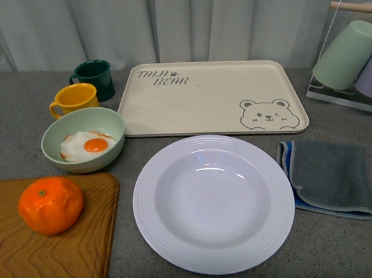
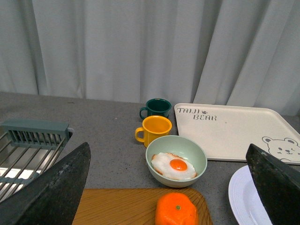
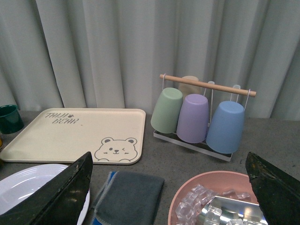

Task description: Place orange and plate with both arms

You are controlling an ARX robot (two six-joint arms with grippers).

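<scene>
Right now I see the orange (image 1: pixel 50 204) on the wooden board (image 1: pixel 55 271): round, dimpled, slightly lumpy, green stem dot facing up. The plate (image 1: pixel 213 202) lies flat, hollow side up, on the grey table (image 1: pixel 4 127) just right of the board, white with a ridged rim. Neither has a long axis. The left gripper (image 2: pixel 167 147) and right gripper (image 3: pixel 168 154) are both spread wide.

The left hand (image 2: pixel 167 149) and right hand (image 3: pixel 168 157) match – broad wedge-shaped fingers (image 2: pixel 51 187), dark grey, finely speckled
</scene>
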